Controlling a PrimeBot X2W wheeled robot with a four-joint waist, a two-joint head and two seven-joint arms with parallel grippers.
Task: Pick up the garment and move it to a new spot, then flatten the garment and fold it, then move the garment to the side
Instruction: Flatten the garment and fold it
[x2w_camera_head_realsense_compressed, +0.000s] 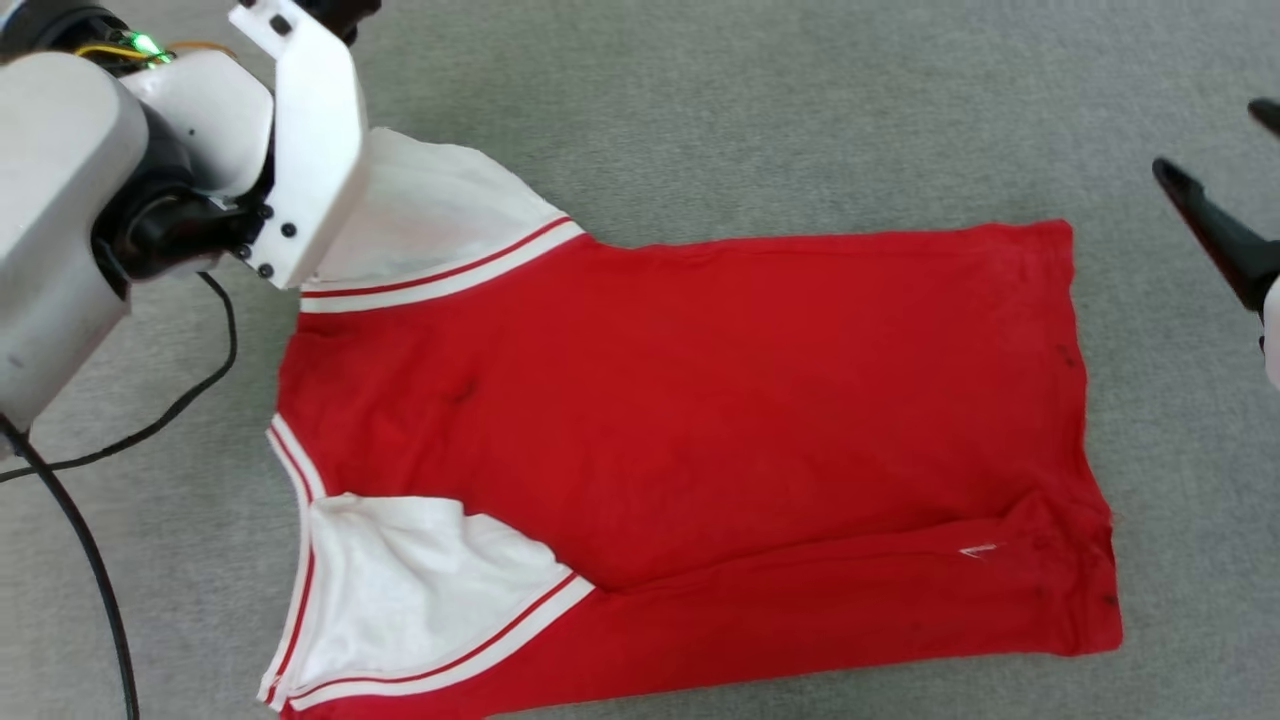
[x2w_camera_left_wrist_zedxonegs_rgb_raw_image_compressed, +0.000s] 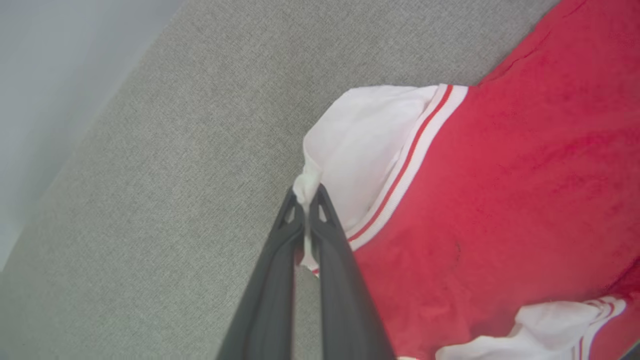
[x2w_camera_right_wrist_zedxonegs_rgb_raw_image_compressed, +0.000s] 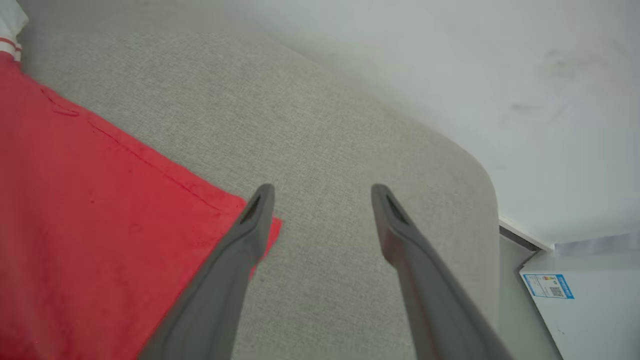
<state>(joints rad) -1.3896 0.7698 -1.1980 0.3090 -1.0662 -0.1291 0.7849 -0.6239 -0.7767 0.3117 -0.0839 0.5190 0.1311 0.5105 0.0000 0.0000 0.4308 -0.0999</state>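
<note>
Garment: the garment (x2w_camera_head_realsense_compressed: 700, 400) is lying on the grey table (x2w_camera_head_realsense_compressed: 760, 110) with its near side folded in, plain red side up. Its neck end is pointing toward the robot's left and its hem toward the right. No lettering is showing on this face.
Left gripper: the left gripper (x2w_camera_left_wrist_zedxonegs_rgb_raw_image_compressed: 306, 194) is reaching in at the far shoulder, its fingers (x2w_camera_left_wrist_zedxonegs_rgb_raw_image_compressed: 332, 260) pressed together on a small fold of white cloth.
Far sleeve: the far sleeve (x2w_camera_left_wrist_zedxonegs_rgb_raw_image_compressed: 360, 145) is rising to a peak where its outer edge is being pinched. The rest of it is sagging back toward the striped trim.
Why this hold: taking only the sleeve's edge is probably giving the arm a handle for drawing the sleeve out flat or laying it over the red body without dragging the whole shirt.
Right gripper: the right gripper (x2w_camera_right_wrist_zedxonegs_rgb_raw_image_compressed: 322, 189) is hovering over bare table just beside the hem corner (x2w_camera_right_wrist_zedxonegs_rgb_raw_image_compressed: 220, 210), its fingers (x2w_camera_right_wrist_zedxonegs_rgb_raw_image_compressed: 235, 265) standing apart and carrying nothing.
Why it is waiting there: it seems to be placing itself to steady or take the hem.
Near sleeve: the near sleeve (x2w_camera_head_realsense_compressed: 420, 590) is lying slack and slightly rumpled, touched by nothing.
Stage: this looks like getting ready to fold the far side in after the near one.
</note>
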